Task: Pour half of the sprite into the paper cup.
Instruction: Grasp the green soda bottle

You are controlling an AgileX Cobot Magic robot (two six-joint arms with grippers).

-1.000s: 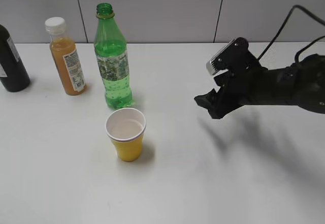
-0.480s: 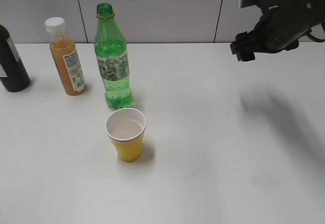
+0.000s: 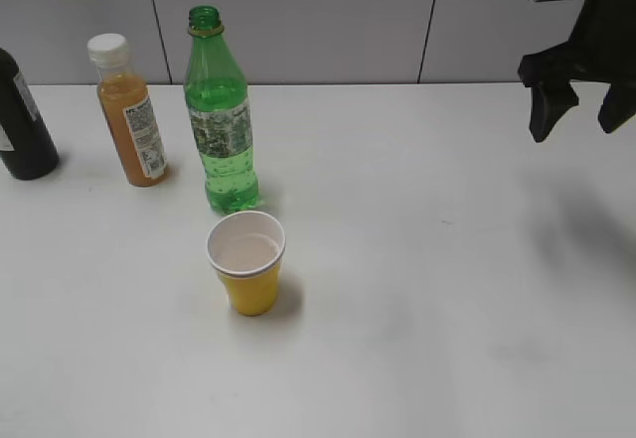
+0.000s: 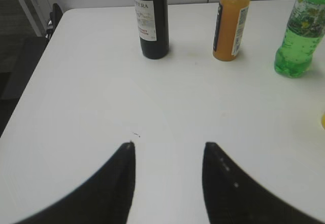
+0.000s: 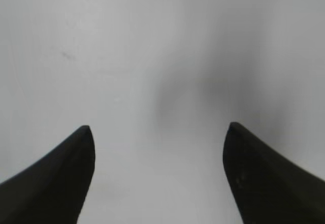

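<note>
The sprite [image 3: 221, 120], a tall green bottle with no cap and liquid in its lower part, stands upright at the back left of the white table. It also shows at the right edge of the left wrist view [image 4: 300, 36]. The paper cup [image 3: 246, 262], yellow with a white inside, stands just in front of it with a little liquid in it. My right gripper [image 3: 576, 120] is open and empty, raised high at the far right, well away from both. My left gripper [image 4: 168, 145] is open and empty above bare table; it is out of the exterior view.
An orange-juice bottle [image 3: 130, 112] with a white cap stands left of the sprite. A dark bottle [image 3: 22, 120] stands at the left edge. The table's left edge [image 4: 30, 71] shows in the left wrist view. The right wrist view [image 5: 157, 127] shows only table.
My right gripper has risen and swung to the right, from low over the table's middle right to high at the far right edge. Bottles and cup have not moved.
</note>
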